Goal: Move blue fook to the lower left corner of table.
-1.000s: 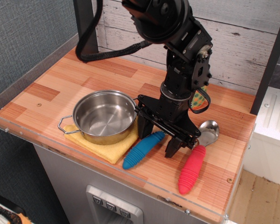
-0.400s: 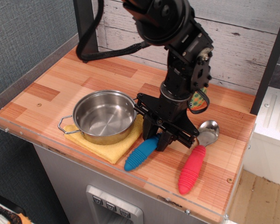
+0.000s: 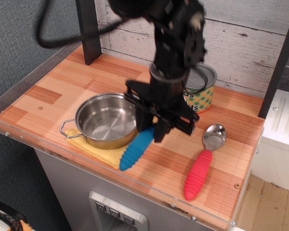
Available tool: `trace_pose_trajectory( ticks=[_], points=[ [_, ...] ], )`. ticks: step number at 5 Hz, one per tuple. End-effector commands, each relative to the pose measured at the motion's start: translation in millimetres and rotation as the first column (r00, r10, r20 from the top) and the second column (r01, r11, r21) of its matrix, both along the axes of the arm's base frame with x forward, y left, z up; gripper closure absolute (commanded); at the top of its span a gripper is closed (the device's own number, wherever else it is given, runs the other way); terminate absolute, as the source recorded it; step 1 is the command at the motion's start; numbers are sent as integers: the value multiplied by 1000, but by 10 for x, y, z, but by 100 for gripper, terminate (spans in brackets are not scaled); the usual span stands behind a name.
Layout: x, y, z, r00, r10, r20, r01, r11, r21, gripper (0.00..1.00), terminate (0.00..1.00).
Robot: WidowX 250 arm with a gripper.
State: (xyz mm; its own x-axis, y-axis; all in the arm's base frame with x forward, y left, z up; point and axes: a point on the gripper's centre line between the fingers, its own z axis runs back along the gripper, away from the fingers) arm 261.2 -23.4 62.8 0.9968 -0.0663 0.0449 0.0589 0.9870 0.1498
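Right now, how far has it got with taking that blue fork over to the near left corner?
Done: the gripper has shut on the blue fork. In hand: carrying it, handle angled down beside the steel pot and yellow cloth. Left: passing the pot to the table's near left corner and letting go.

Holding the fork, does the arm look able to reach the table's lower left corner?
Probably yes: the gripper holds the blue fork above the table; the pot stands en route, passable overhead.

Single fixed view, elevated front-right, angled down at tabletop (image 3: 62,82) toward back plank wall (image 3: 250,29), mid-range, whole counter framed.
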Motion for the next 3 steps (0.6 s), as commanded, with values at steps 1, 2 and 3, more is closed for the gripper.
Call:
trace_pose_trajectory(
  ticks=[1,2,3],
  points=[
    [-122,213,385,993,56,105,-51,997,-51,100,0],
    [-100,510,356,984,165,69,-165,986,-8,100,0],
    [-62,857,359,965,256,53,-255,967,-30,100,0]
  ],
)
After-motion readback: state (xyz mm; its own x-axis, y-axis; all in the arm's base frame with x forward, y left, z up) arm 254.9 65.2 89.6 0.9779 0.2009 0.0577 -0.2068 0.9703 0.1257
